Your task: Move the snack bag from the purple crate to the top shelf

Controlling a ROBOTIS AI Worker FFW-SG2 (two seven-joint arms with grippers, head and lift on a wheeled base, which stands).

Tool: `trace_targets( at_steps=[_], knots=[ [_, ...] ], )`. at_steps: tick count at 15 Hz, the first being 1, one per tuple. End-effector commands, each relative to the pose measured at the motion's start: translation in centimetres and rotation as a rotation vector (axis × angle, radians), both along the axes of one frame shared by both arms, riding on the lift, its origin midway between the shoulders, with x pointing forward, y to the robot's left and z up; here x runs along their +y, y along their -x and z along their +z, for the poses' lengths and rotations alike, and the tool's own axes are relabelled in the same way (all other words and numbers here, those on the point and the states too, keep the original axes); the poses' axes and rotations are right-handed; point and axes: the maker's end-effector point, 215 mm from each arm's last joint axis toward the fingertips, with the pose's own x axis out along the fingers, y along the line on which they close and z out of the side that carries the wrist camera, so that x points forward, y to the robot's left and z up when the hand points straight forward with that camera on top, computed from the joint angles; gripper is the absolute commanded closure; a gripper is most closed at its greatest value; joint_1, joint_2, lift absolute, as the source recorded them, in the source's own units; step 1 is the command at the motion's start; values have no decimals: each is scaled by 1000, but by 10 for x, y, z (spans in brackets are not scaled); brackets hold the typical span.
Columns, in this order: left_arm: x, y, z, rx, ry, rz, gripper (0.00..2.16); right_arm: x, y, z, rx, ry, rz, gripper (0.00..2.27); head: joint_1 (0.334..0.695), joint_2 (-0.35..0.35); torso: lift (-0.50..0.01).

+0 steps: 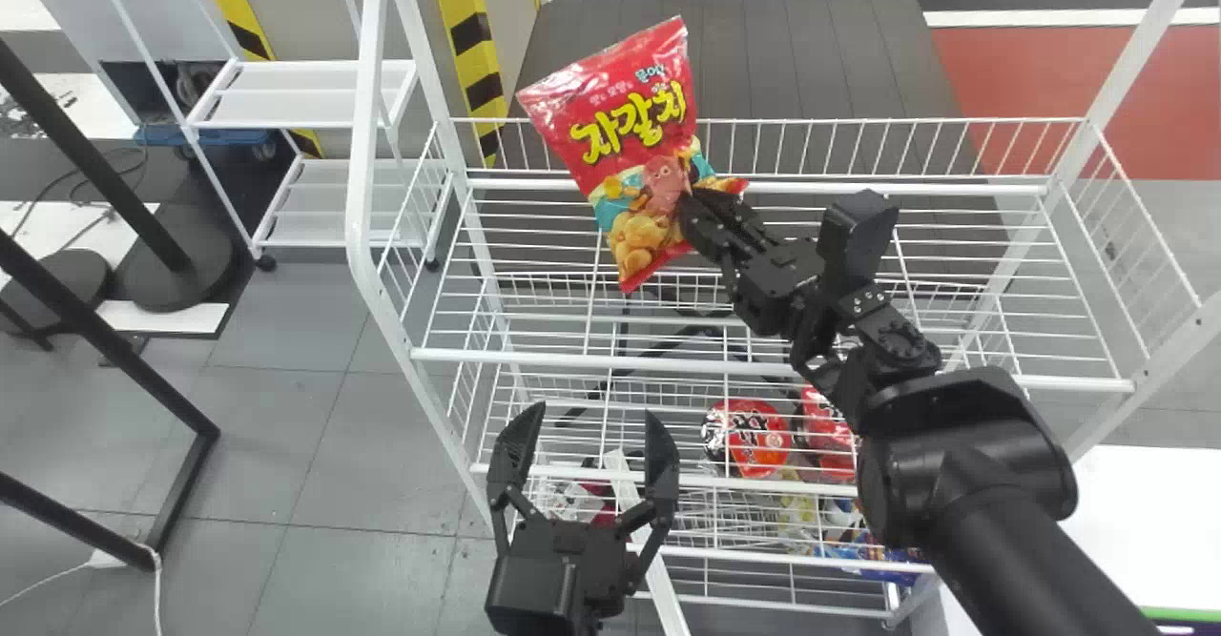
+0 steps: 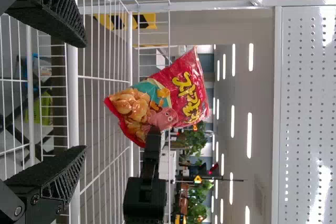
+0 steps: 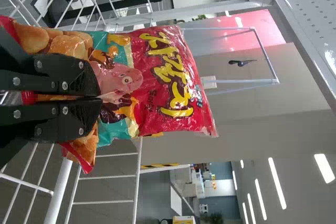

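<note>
Two grippers are present. The right gripper (image 1: 689, 209) is clenched on the snack bag (image 1: 625, 140), its fingers pinching the lower part near the right-hand side. The bag is tilted, printed lettering uppermost and its top end leaning left. Bag position: at the upper tier of the white wire rack (image 1: 572, 359), nearer the left edge than the right, overlapping the rear rail in the head view. Bag-to-rack contact cannot be determined. The left gripper (image 1: 589, 419) is released, fingers spread wide, at the front of the rack, near its left end. Red packages (image 1: 758, 438) lie on a lower tier. Left of the rack stands a white two-shelf cart (image 1: 296, 94).
</note>
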Motion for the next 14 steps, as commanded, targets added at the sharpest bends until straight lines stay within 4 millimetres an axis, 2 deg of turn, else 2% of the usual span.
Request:
trace_targets(
  at_steps=[1,2,7,10,12,14],
  knots=[
    [-2,-1,1,-3,2,-5,134,4,5,0,-11,-3,4,191,695,92,4],
    [-4,-1,2,-4,4,-8,134,5,7,0,-13,-4,7,110,695,93,4],
    [-4,-1,1,-2,3,-8,130,6,12,7,-48,-14,7,107,695,91,4],
    [1,-2,-1,1,5,0,130,6,32,29,-125,-62,-19,107,695,93,4],
    [4,-1,3,-17,9,2,130,6,44,53,-161,-101,-45,107,695,95,4],
    [6,-2,8,-32,13,2,124,10,50,76,-119,-145,-65,107,695,101,4]
  ],
)
